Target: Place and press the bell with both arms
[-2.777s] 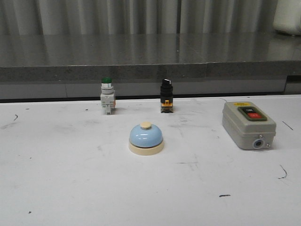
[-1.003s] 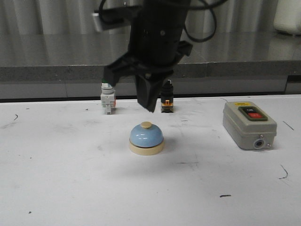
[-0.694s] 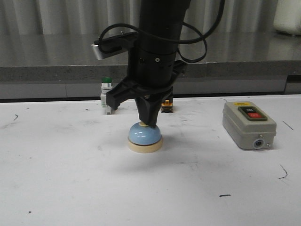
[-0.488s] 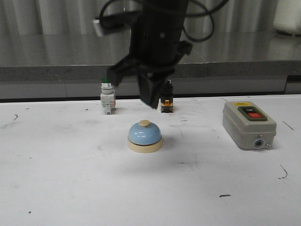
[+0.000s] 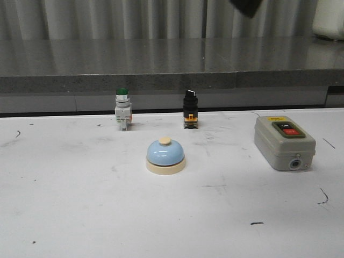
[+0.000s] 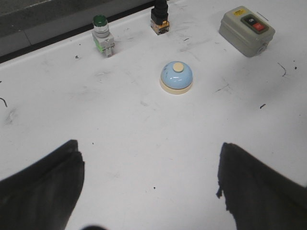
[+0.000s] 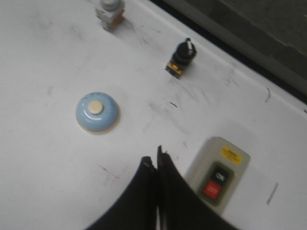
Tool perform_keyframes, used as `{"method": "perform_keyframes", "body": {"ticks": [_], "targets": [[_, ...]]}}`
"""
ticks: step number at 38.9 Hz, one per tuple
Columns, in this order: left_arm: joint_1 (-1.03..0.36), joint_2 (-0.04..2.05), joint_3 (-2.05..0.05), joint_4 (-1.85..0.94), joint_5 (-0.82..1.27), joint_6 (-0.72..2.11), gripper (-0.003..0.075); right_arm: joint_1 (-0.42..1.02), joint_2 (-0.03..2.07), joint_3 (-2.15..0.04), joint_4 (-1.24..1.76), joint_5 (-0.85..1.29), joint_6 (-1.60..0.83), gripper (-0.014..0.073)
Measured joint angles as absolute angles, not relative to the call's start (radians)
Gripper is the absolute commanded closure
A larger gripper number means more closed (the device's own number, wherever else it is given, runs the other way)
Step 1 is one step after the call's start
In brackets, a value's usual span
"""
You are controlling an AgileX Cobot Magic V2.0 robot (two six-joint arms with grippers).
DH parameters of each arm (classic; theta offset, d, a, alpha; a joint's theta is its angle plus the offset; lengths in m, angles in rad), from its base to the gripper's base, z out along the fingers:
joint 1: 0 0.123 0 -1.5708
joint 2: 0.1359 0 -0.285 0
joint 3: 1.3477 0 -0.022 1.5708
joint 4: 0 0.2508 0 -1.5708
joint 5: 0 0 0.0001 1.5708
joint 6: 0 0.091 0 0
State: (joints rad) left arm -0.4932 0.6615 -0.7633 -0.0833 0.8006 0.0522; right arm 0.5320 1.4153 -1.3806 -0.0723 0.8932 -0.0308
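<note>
The light-blue bell (image 5: 165, 156) with cream base and cream button stands upright in the middle of the white table; it also shows in the left wrist view (image 6: 176, 77) and the right wrist view (image 7: 97, 112). My left gripper (image 6: 148, 165) is open and empty, high above the near part of the table, well short of the bell. My right gripper (image 7: 156, 162) is shut and empty, raised high above the table between the bell and the grey switch box. In the front view only a dark tip of an arm (image 5: 247, 6) shows at the top edge.
A grey switch box (image 5: 284, 142) with red and black buttons lies at the right. A green-capped push button (image 5: 122, 109) and a black selector switch (image 5: 190, 109) stand behind the bell near the table's far edge. A grey ledge (image 5: 161, 80) runs behind.
The right arm came down with shut fingers onto the bell's button, then lifted and withdrew up and to the right, almost out of the front view. The bell has shifted slightly left.
</note>
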Motion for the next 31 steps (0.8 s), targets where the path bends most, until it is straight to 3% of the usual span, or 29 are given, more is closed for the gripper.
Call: {"method": "perform_keyframes", "body": {"ticks": [20, 31], "targets": [[-0.493, 0.662, -0.763, -0.083, 0.801, 0.052, 0.0166, 0.463, 0.787, -0.965, -0.026, 0.870, -0.029, 0.0663], [-0.493, 0.662, -0.763, -0.083, 0.801, 0.052, 0.0166, 0.463, 0.563, -0.837, -0.019, 0.891, -0.029, 0.0663]]}}
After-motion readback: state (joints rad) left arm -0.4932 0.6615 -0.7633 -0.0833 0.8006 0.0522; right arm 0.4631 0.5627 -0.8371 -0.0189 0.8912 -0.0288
